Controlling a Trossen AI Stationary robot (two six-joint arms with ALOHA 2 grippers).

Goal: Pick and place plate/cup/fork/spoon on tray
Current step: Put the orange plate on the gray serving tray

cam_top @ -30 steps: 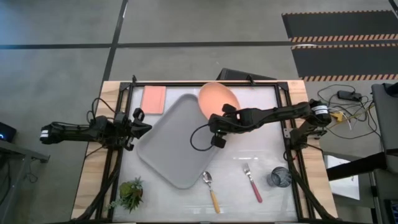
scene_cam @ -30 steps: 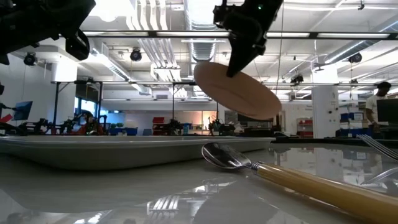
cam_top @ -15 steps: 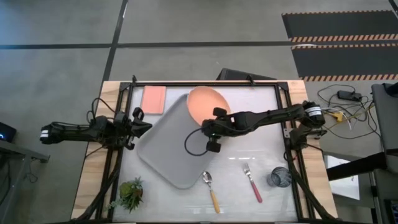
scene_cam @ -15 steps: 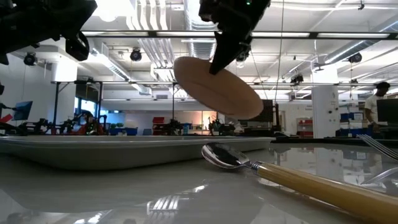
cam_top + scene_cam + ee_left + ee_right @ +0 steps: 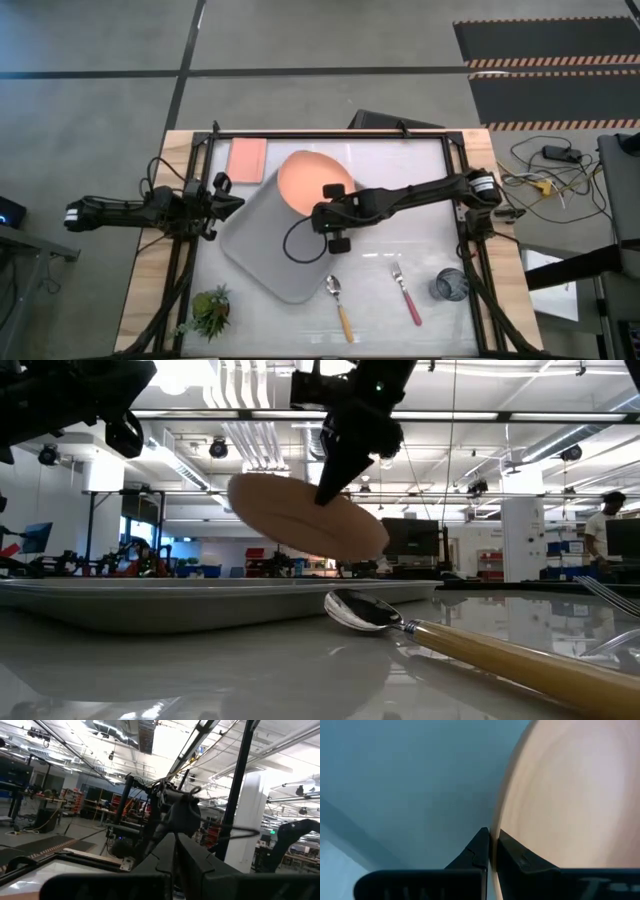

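Carried leftward since a second ago, the plate [image 5: 306,181] now hangs tilted above the tray [image 5: 262,245], no longer beyond its far right rim. Nearest in the low view lies the spoon [image 5: 470,648], its orange-yellow handle on the table. Behind it the right gripper [image 5: 330,192] pinches the plate's rim, salmon-orange and round. Farther left, the left gripper [image 5: 222,197] waits with fingers closed.
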